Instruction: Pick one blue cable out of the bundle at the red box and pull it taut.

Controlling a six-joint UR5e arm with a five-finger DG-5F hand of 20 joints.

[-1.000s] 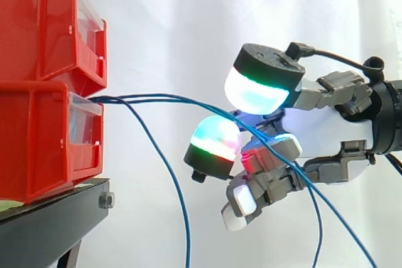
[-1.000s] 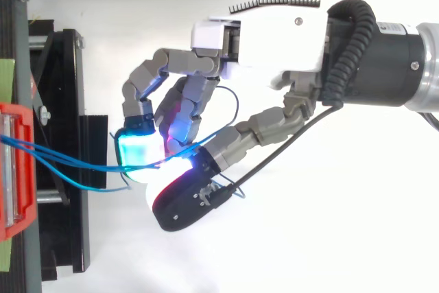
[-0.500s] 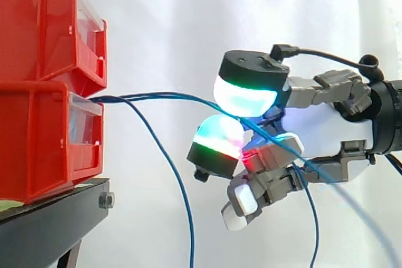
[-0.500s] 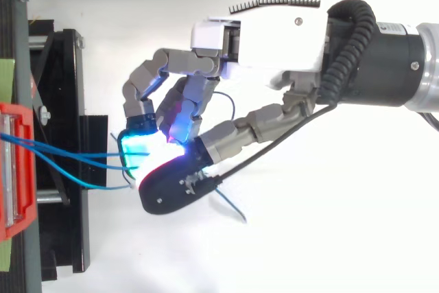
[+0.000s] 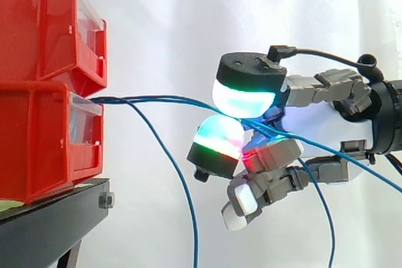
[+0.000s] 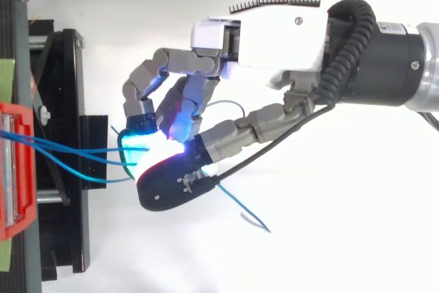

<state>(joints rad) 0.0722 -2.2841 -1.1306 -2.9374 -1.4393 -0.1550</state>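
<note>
Several thin blue cables (image 5: 157, 98) leave the lower red bin (image 5: 44, 142) at the left and run right toward my hand (image 5: 326, 123). The glowing thumb pad (image 5: 245, 95) presses down on a finger pad (image 5: 217, 139), and one blue cable (image 6: 82, 150) is pinched between them. That cable runs on past the palm to the right edge. Another blue cable (image 5: 182, 199) droops from the bin down to the bottom edge. From above, the hand (image 6: 274, 39) has curled fingers, and a loose cable end (image 6: 248, 214) sticks out below it.
A second red bin (image 5: 44, 23) is stacked on the lower one. Both sit on a black stand (image 5: 50, 224) at the left, in front of a white curtain. The arm enters from the right.
The thumb has come down and leftward onto the finger pad, closing over a blue cable. The cable's free end has swung out below and to the right of the hand.
</note>
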